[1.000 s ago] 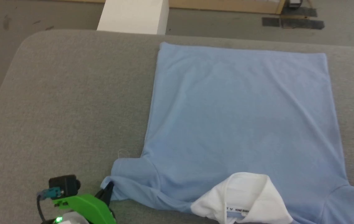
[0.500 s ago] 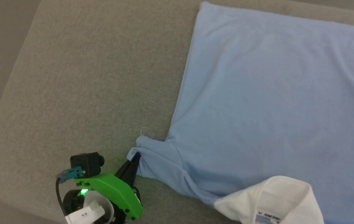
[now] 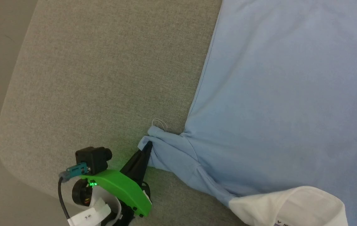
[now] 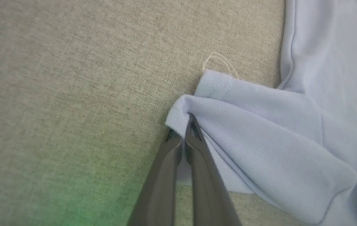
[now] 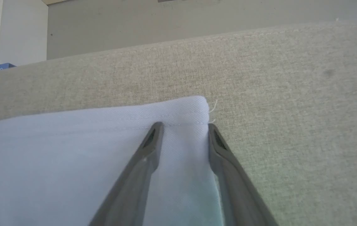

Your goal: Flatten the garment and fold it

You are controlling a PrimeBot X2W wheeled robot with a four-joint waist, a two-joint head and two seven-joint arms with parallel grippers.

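Cloth covers much of the grey woven padded tabletop (image 3: 103,78): a light blue short-sleeved polo shirt of soft knit (image 3: 285,94) lies spread on it, with the white collar (image 3: 291,204) nearest the robot and the body running away from it. The body looks smooth enough, but the sleeve (image 4: 260,125) on the robot's left is bunched, with creases running toward the collar. That seems to be why the left gripper (image 3: 147,147) is where it is: its two dark fingers are pressed tight together on the cuff edge, pinching a small fold of knit just below a loose white thread (image 4: 220,61). From there a pull outward should draw the sleeve flat. At the far end, the right gripper (image 5: 184,125) lies low over a corner of the stitched hem (image 5: 194,108). Its fingers stand well apart, one on the cloth and one along its side edge, clamping nothing. I judge it is lined up to take that corner, so the shirt can be tensioned between two holds before any fold.
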